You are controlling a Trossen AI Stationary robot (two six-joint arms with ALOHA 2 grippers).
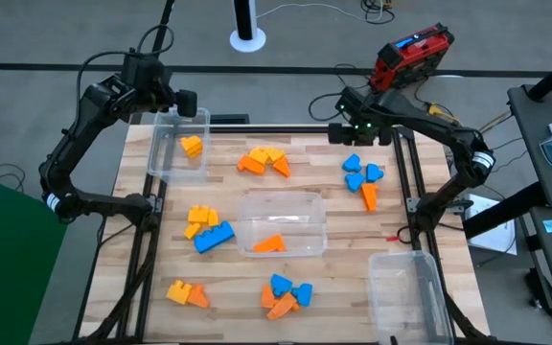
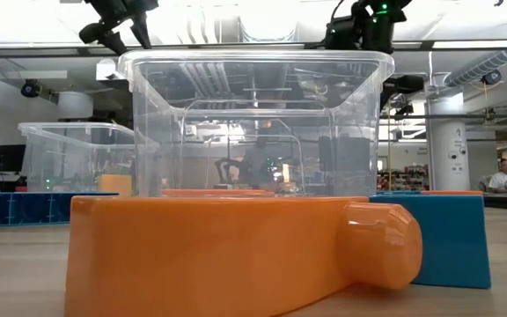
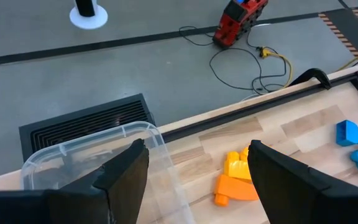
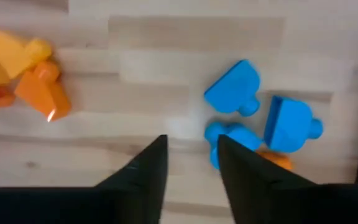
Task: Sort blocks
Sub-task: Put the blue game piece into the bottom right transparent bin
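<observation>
The blocks lie in small heaps on the wooden table. An orange-and-yellow heap [image 1: 264, 161] is at the far middle, and three blue blocks [image 1: 362, 172] with an orange wedge [image 1: 369, 196] are at the far right. One yellow block [image 1: 192, 146] rests on the floor of the far-left clear bin [image 1: 164, 158]. An orange block [image 1: 269, 244] lies in the centre bin [image 1: 286, 203]. My left gripper [image 3: 197, 180] hangs open over the far-left bin's far corner. My right gripper [image 4: 191, 162] is open above the wood just left of the blue blocks [image 4: 232, 87], with nothing between its fingers.
Yellow blocks with a blue brick [image 1: 207, 228] lie left of the centre bin. Two more heaps [image 1: 187, 293] [image 1: 286, 295] sit near the front edge. A third clear bin [image 1: 405, 292] stands at the near right. A black frame rail [image 1: 257, 126] runs along the far edge.
</observation>
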